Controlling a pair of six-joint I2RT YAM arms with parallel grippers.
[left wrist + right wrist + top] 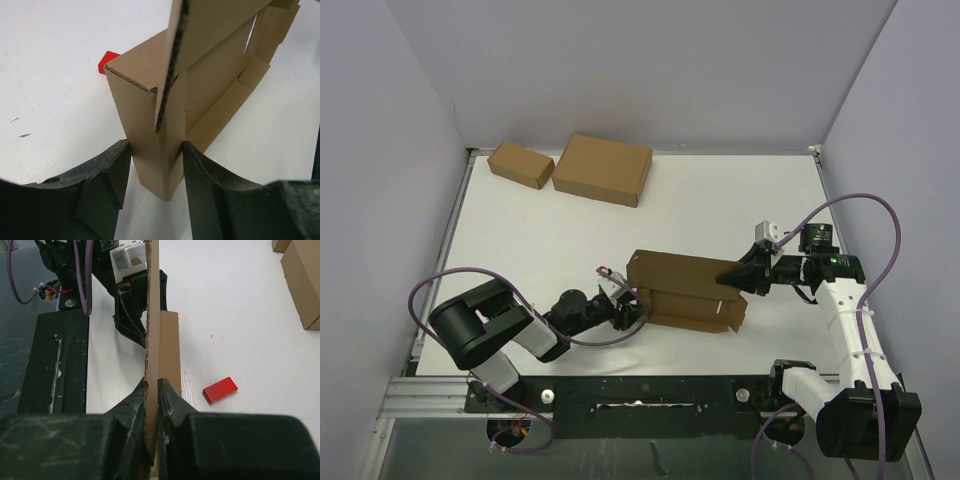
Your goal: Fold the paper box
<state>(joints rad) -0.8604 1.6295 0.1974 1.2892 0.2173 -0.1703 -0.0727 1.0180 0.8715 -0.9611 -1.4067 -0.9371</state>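
Brown cardboard of the paper box (685, 290), half folded, lying at the near middle of the white table (720, 190). Squeezed at its left end wall by the left gripper (155, 150), likely for anchoring. Nipped at the upright lid panel by the right gripper (152, 385), apparently to swing it over. Close by, apart, a red block (220, 389).

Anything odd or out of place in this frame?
One stray item: a small red block lies on the table beside the paper box, with no part in folding. The box stands half-folded, its end held in the left gripper and a panel pinched in the right gripper; no tears visible.
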